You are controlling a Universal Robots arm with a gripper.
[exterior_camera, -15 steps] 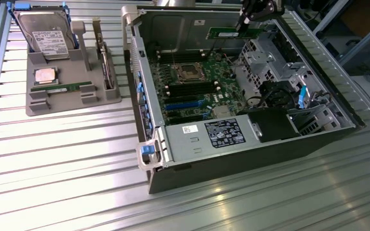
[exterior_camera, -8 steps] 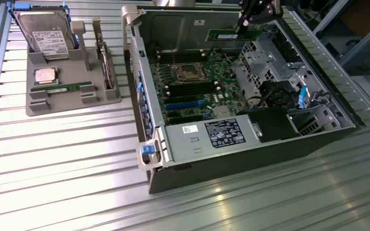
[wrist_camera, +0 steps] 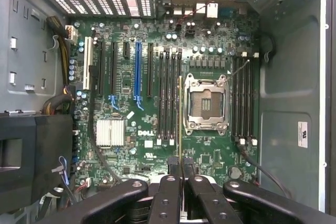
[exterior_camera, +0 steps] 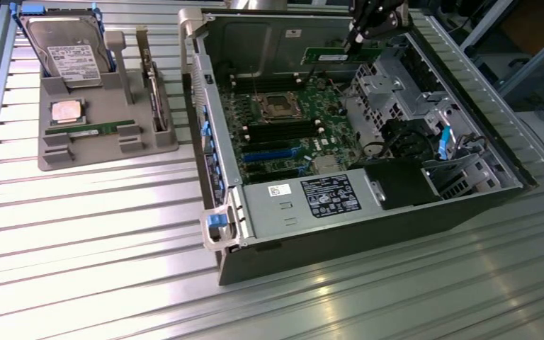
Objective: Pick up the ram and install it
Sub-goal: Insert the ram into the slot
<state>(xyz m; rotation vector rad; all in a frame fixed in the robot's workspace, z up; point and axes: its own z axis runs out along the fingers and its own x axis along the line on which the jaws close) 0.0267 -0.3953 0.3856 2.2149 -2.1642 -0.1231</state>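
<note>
Hanging over the open case (exterior_camera: 282, 248), the gripper (exterior_camera: 356, 45) pinches the ram (exterior_camera: 329, 54) between its fingers, which are pressed onto the two flat sides of the stick. In the exterior view the ram is in the air above the far part of the case, held near the middle of its length, with its long side about level and its green face toward the camera. It does not touch the board (exterior_camera: 282, 131).

In the wrist view the gripper (wrist_camera: 181, 165) shows the ram (wrist_camera: 181, 119) edge-on, as a thin line. This line lies in front of the board (wrist_camera: 131, 124), between the socket (wrist_camera: 206, 103) and the black slots (wrist_camera: 168, 98) just beside it. The socket looks empty.

On the exterior view's left a grey tray (exterior_camera: 111, 152) stands on the ribbed table (exterior_camera: 111, 248), well apart from the gripper. It carries a second ram (exterior_camera: 88, 129) lying flat, a CPU (exterior_camera: 67, 111) behind it, a drive (exterior_camera: 64, 53) standing upright, and a card (exterior_camera: 149, 78) on its edge.
</note>
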